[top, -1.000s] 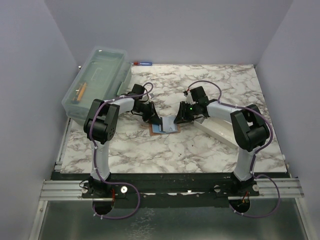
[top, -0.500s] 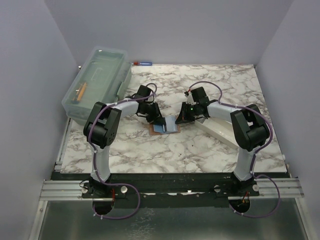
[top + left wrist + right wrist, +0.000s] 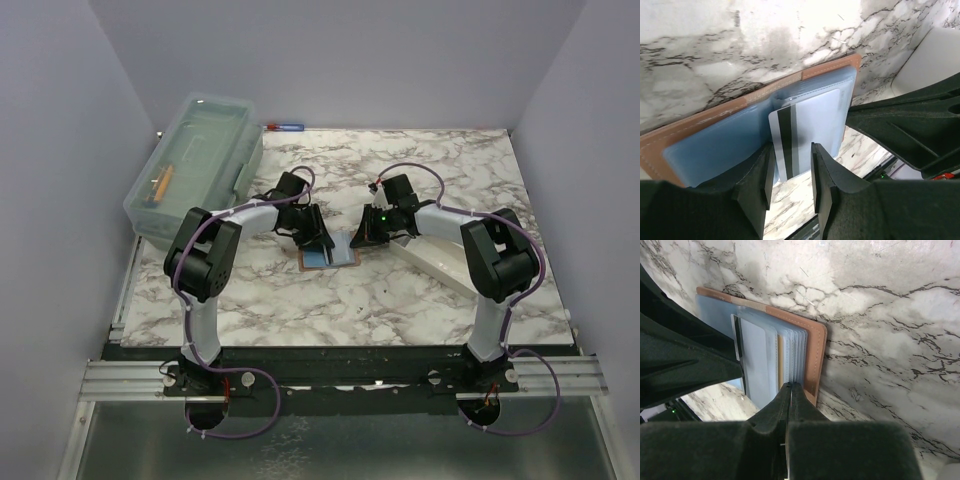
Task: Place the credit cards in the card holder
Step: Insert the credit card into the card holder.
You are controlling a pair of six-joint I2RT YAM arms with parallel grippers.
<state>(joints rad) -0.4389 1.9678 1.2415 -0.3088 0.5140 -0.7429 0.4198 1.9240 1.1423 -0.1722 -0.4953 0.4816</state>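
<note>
The reddish-brown card holder (image 3: 328,257) lies open on the marble, with blue-clear plastic sleeves (image 3: 715,145) facing up. A light card with a dark stripe (image 3: 810,130) sits partly inside a sleeve, its end sticking out toward the holder's middle. My left gripper (image 3: 792,165) hovers over that end with its jaws a little apart and nothing pinched. My right gripper (image 3: 791,386) is shut, its tips at the edge of the stacked sleeves beside the leather (image 3: 815,350). A tan-gold card edge (image 3: 780,360) shows among the sleeves. The dark card is not visible.
A long white tray (image 3: 440,262) lies right of the holder, under the right arm. A clear lidded box (image 3: 195,160) stands at the back left. A small red and blue tool (image 3: 283,127) lies at the back wall. The two grippers (image 3: 322,242) (image 3: 358,240) are close together.
My left gripper has moved a little right and in over the holder. The right arm has stayed in place on the sleeves.
</note>
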